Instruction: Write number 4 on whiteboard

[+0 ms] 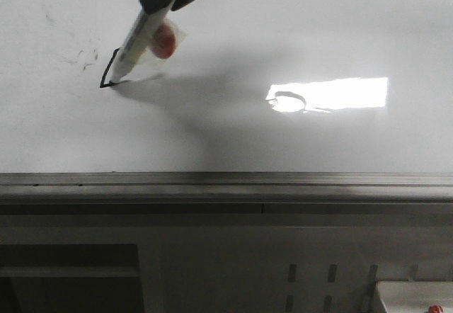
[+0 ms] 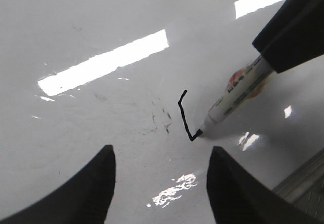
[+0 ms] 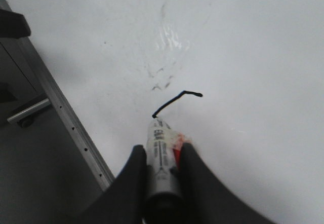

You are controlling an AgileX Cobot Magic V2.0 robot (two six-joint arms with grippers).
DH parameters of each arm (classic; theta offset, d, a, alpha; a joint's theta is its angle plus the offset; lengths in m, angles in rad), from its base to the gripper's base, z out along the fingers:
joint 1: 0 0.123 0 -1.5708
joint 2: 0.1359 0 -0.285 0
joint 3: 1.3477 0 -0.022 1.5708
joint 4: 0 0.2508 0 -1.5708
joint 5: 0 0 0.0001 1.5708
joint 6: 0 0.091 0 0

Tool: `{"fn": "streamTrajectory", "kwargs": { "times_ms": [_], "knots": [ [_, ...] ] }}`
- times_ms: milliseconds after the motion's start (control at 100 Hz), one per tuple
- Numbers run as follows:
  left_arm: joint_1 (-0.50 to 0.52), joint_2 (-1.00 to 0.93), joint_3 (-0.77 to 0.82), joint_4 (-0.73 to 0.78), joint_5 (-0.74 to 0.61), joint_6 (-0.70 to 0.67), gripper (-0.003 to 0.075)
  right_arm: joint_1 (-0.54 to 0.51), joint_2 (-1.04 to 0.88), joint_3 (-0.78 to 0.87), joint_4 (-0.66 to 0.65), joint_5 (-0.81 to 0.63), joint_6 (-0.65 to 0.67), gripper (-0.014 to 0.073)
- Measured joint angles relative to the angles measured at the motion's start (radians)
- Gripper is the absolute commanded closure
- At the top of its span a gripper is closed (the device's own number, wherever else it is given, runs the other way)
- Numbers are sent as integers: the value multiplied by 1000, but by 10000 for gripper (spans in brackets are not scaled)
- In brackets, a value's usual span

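One stroke and the start of a second are down so far. The right gripper (image 3: 161, 168) has its jaws pinching the marker (image 1: 136, 44) by its upper barrel, the body tilted so the tip leans down and toward the robot's left, touching the whiteboard (image 1: 283, 30) at the lower corner of the number 4 (image 1: 108, 72). What is drawn is only a short slanting line with a small hook at each end; the crossbar and long vertical are not yet there. Judging by the shape, the next move runs from the tip toward the robot's right, along the board, across the marker's own lean. The left gripper (image 2: 161, 183) hovers away from the mark, jaws spread and holding nothing. Faint grey smudges (image 1: 83, 57) lie just left of the stroke.
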Motion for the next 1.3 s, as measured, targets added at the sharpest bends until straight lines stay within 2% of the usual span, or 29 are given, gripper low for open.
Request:
{"fn": "streamTrajectory", "kwargs": {
  "times_ms": [370, 520, 700, 910, 1190, 1300],
  "knots": [
    [0, 0, 0, 0, 0, 0, 344, -128, -153, 108, 24, 87, 6, 658],
    [0, 0, 0, 0, -2, 0, 344, -114, -157, 94, 23, 95, 6, 658],
    [0, 0, 0, 0, -4, 0, 344, -53, -139, -4, -15, 114, 1, 658],
    [0, 0, 0, 0, -4, 0, 344, -49, -82, -83, -38, 111, 0, 658],
    [0, 0, 0, 0, -4, 0, 344, -53, -21, -81, -40, 62, 0, 658],
    [0, 0, 0, 0, -4, 0, 344, -49, -21, -35, 4, 62, 0, 658]
  ]
}}
